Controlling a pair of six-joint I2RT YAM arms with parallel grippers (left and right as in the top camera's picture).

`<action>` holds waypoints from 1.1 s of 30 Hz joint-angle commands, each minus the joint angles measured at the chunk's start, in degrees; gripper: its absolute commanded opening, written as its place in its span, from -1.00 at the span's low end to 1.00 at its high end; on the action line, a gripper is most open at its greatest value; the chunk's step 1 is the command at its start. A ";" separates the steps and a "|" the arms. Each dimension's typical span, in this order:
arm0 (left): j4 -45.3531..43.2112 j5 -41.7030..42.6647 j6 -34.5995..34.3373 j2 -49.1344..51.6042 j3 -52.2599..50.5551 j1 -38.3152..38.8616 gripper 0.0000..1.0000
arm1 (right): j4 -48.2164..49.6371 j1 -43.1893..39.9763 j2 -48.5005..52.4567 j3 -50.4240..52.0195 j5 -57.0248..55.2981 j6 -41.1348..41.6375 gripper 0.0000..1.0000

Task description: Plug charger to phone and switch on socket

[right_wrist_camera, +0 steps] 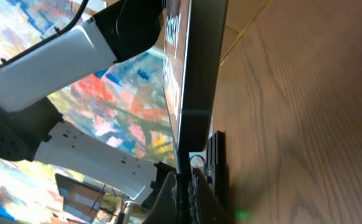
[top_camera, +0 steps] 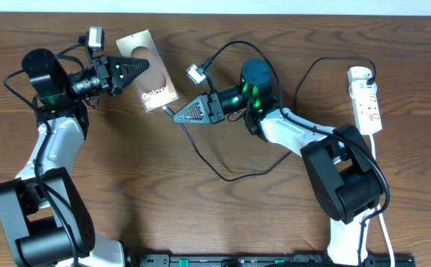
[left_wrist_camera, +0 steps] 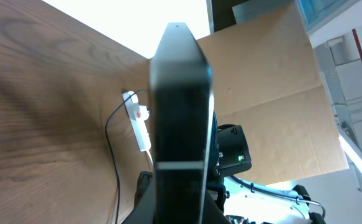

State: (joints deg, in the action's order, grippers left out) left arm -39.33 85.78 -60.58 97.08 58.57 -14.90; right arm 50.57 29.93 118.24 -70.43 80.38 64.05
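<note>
The bronze-brown phone [top_camera: 156, 93] with "Galaxy" lettering is held off the table at the back left. My left gripper [top_camera: 142, 71] is shut on its upper half. In the left wrist view the phone [left_wrist_camera: 181, 93] shows edge-on as a dark slab between the fingers [left_wrist_camera: 181, 208]. My right gripper [top_camera: 173, 113] is shut on the charger's black connector tip [right_wrist_camera: 182, 177], which meets the phone's lower end [right_wrist_camera: 199, 74]. I cannot tell if it is seated. The thin black charger cable [top_camera: 209, 162] trails from it across the table. The white socket strip [top_camera: 368, 102] lies at the far right.
The charger cable loops over the middle of the table and back up to the socket's rounded end [top_camera: 359, 73]. The socket's white cord [top_camera: 382, 215] runs down the right side. The socket also shows in the left wrist view [left_wrist_camera: 142, 127], with cardboard [left_wrist_camera: 274, 81] behind.
</note>
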 commanded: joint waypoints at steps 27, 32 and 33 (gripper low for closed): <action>-0.39 -1.42 0.28 -0.74 0.46 0.24 -0.86 | 3.41 2.10 -0.04 -1.20 -20.92 5.60 -0.98; -0.39 -1.40 0.31 -0.74 0.46 0.24 -0.86 | 4.09 2.08 -0.04 -1.20 -21.18 5.62 -0.98; -0.39 -1.42 0.31 -0.74 0.46 0.24 -0.86 | 4.09 2.03 -0.04 -1.18 -21.38 5.62 -0.98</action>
State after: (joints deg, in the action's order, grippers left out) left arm -39.51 78.78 -60.23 97.08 58.57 -15.66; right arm 53.71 32.21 118.26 -70.43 68.62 69.12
